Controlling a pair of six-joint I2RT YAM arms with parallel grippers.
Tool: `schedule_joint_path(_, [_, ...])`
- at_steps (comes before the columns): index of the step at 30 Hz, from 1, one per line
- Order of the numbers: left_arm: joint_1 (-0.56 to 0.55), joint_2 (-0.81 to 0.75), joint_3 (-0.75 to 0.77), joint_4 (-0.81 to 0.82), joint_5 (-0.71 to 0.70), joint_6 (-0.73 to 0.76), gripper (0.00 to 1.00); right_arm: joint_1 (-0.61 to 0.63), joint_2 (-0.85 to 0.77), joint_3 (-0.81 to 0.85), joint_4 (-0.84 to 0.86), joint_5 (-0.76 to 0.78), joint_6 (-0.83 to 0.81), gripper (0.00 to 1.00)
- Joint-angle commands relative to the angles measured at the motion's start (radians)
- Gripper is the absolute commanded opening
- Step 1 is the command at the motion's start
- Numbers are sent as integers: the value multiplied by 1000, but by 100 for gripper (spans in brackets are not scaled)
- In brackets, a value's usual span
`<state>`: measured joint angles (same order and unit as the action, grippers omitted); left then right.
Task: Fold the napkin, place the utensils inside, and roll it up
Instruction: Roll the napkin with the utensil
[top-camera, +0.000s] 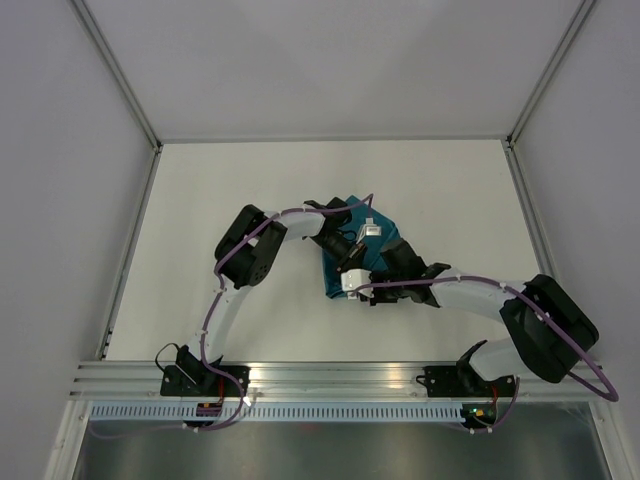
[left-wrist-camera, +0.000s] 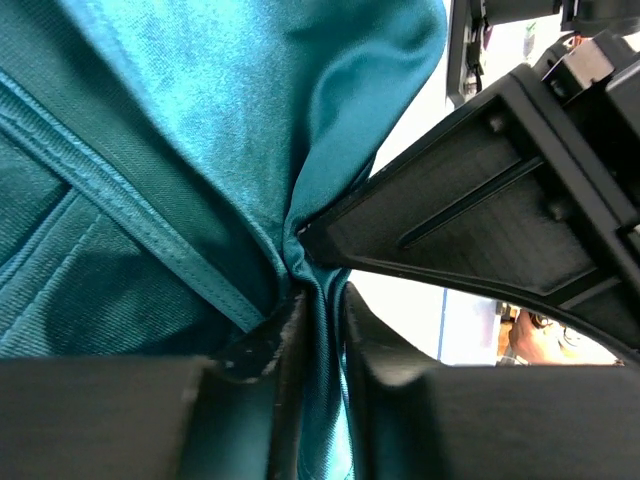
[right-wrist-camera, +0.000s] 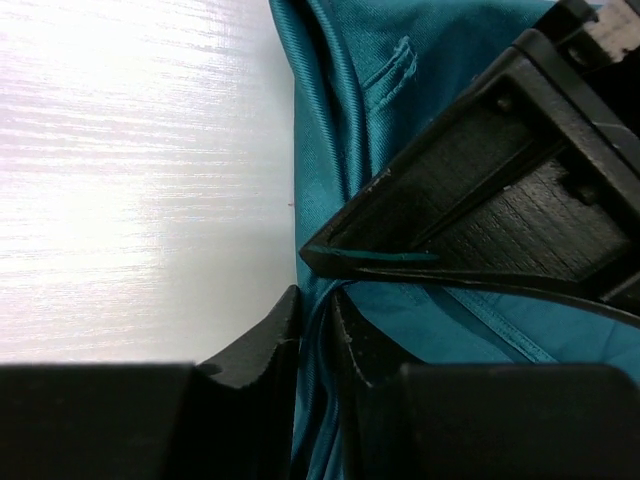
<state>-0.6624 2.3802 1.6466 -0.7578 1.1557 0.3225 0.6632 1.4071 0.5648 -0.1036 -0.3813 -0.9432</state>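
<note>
Napkin on table is pinched by L jaws & R jaws, both narrow on bunched cloth, prob. so an edge can be folded over.

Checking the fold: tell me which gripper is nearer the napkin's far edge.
Left. The left gripper pinches the napkin toward its near part. The right gripper pinches an edge closer to the bases, beside bare table.

The dark teal napkin lies bunched in creased folds on the table.
</note>
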Motion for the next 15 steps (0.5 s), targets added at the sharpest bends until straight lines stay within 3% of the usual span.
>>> schedule_joint_path(1, [7, 5, 36, -6, -25, 12, 28, -1, 49, 7, -128, -4, -14, 22])
schedule_joint_path(4, [10, -12, 36, -8, -14, 9, 33, -4, 62, 20, -154, -22, -8, 18])
schedule_joint_path(15, [43, -136, -25, 132, 9, -95, 34, -114, 187, 187, -387, -215, -19, 13])
